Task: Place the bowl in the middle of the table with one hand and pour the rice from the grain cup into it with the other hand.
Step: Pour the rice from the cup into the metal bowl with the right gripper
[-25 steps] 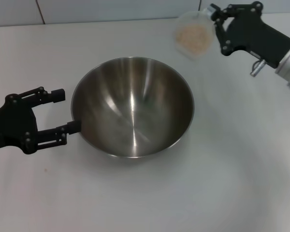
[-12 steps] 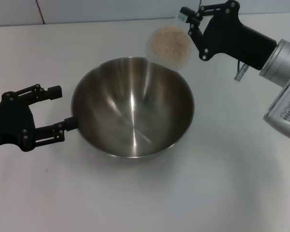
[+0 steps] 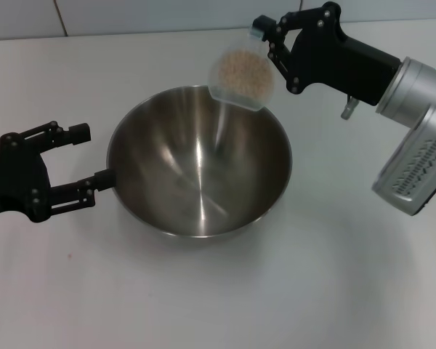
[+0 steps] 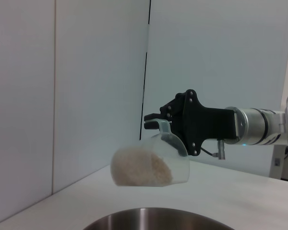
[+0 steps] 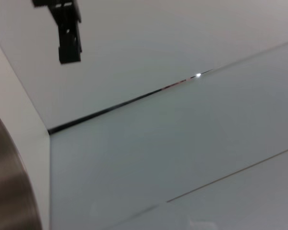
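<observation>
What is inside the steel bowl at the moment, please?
Only bare shiny metal shows inside the bowl; no grains are visible. The rice sits in the tilted grain cup, held by the right gripper over its far rim.

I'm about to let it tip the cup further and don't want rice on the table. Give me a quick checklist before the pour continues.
1. Grain cup held in the right claw: ok, gripped at its upper end and tilted on its side.
2. Cup mouth over the bowl: ok in the head view, but only just at the far rim; the left wrist view shows the cup above the rim.
3. Rice contained: ok, heaped away from the mouth, none seen in the bowl.
4. Bowl steadied: cannot tell; the left claw is open beside the rim, one fingertip right at it.
5. Table free of spilled grains: ok.
</observation>
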